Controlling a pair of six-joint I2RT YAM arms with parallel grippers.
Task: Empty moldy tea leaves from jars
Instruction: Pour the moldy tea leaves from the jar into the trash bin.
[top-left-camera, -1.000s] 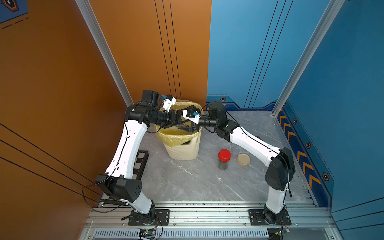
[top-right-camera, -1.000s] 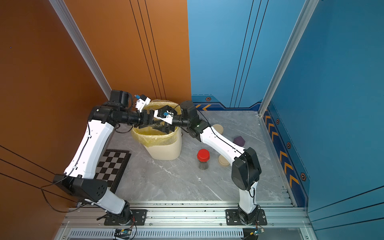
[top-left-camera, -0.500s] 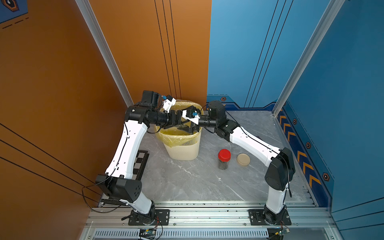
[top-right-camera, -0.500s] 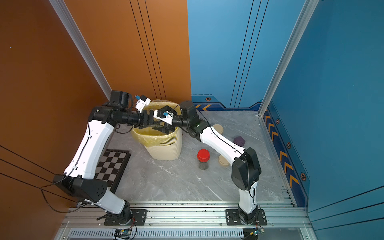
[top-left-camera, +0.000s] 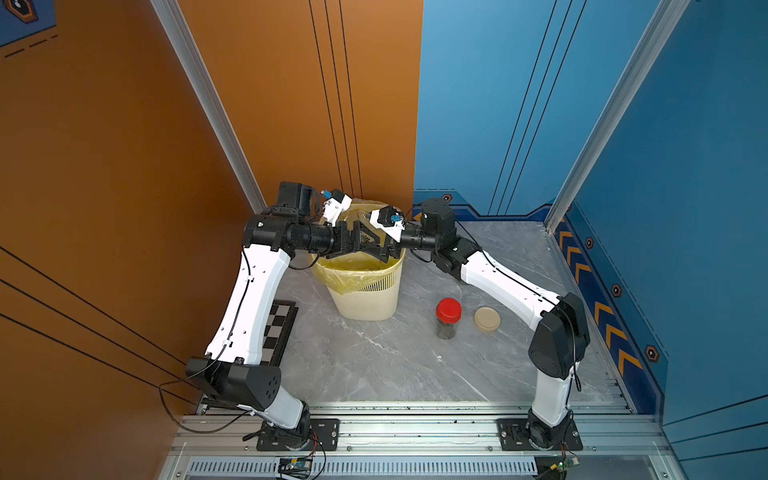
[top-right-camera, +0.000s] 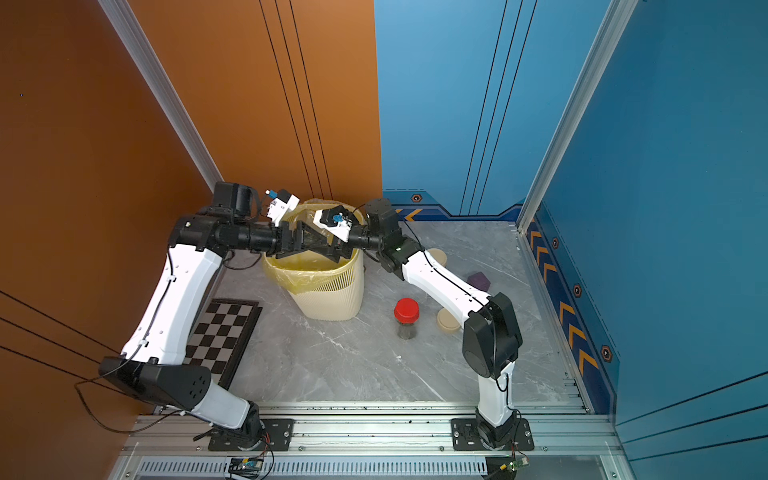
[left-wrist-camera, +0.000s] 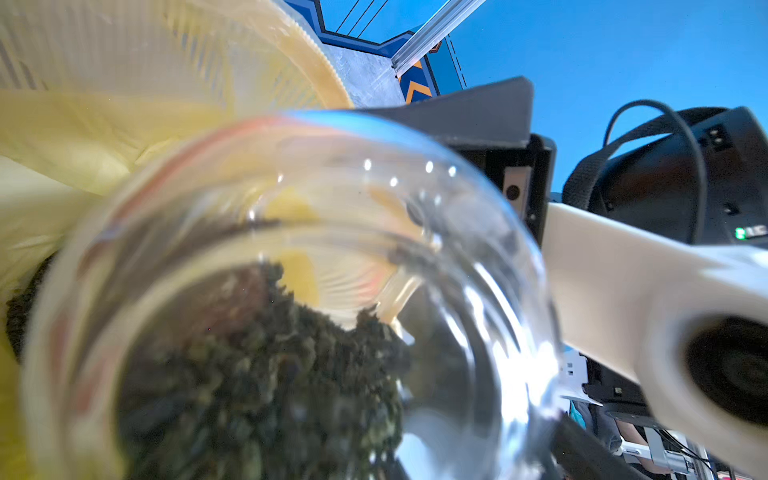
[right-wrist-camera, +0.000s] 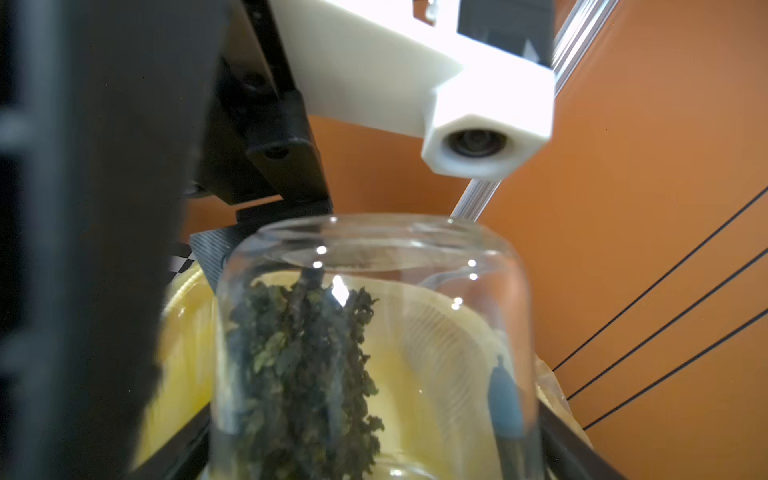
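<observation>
While hanging over bin (top-left-camera: 365, 295): jar (right-wrist-camera: 374, 324) w/ tea leaves (right-wrist-camera: 299, 374) inside.
R gripper (top-left-camera: 376, 245): clamps jar by sides.
L gripper (top-left-camera: 360, 243): straddles jar, grip unclear.
Red-lid jar (top-left-camera: 448, 318): upright on table (top-left-camera: 374, 365).

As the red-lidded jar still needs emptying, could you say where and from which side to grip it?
Probably grip the red-lidded jar by its glass body, below the wider lid, fingers level from the front: it stands upright, with a flat beige lid close beside it.
</observation>
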